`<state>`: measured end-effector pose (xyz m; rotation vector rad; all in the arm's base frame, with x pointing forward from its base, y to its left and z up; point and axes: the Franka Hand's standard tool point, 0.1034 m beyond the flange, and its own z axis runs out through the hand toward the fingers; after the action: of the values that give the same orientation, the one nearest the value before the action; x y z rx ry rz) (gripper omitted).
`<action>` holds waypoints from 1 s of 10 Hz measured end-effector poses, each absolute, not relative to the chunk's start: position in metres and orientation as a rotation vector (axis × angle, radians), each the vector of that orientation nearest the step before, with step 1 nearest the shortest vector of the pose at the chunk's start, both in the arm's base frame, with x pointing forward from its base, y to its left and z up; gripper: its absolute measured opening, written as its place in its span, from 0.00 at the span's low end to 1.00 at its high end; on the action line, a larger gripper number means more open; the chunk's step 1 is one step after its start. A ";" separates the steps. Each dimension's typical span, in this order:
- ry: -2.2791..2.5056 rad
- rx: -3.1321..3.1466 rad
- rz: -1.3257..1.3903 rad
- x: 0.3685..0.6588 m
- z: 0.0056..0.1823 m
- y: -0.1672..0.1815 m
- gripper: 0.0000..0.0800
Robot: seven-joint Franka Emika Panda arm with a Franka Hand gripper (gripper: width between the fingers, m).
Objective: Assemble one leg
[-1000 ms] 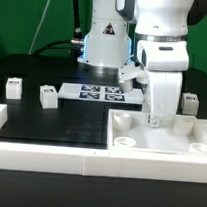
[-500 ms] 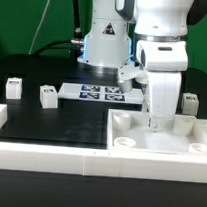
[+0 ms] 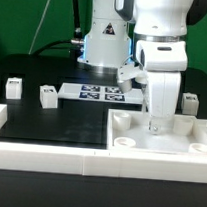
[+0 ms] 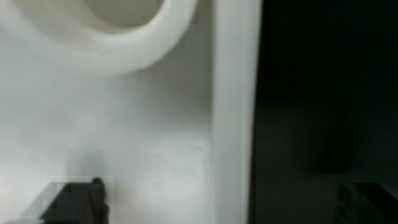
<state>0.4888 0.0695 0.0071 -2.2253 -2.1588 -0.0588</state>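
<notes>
My gripper (image 3: 155, 123) points straight down into the far part of the large white tray-like piece (image 3: 161, 148) at the exterior view's right. In the wrist view the gripper (image 4: 221, 205) is open, its dark fingertips (image 4: 75, 200) standing wide apart on either side of the tray's raised wall (image 4: 233, 110), with nothing held. A round corner hole (image 4: 121, 22) of the tray shows close by. Three small white legs with tags stand on the black table: two at the exterior view's left (image 3: 14, 85) (image 3: 49, 98) and one at the right (image 3: 190, 101), beside the arm.
The marker board (image 3: 97, 92) lies flat at the middle back, in front of the robot base (image 3: 104, 41). A low white wall (image 3: 43, 157) runs along the front and left of the work area.
</notes>
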 end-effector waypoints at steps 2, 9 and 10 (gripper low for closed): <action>-2.159 -2.226 -0.060 0.489 0.008 0.069 0.81; -2.075 -2.361 -0.071 0.485 0.060 0.080 0.81; -2.032 -2.397 -0.071 0.485 0.060 0.080 0.81</action>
<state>0.4855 0.0796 0.0602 -2.3968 -2.0325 -0.0711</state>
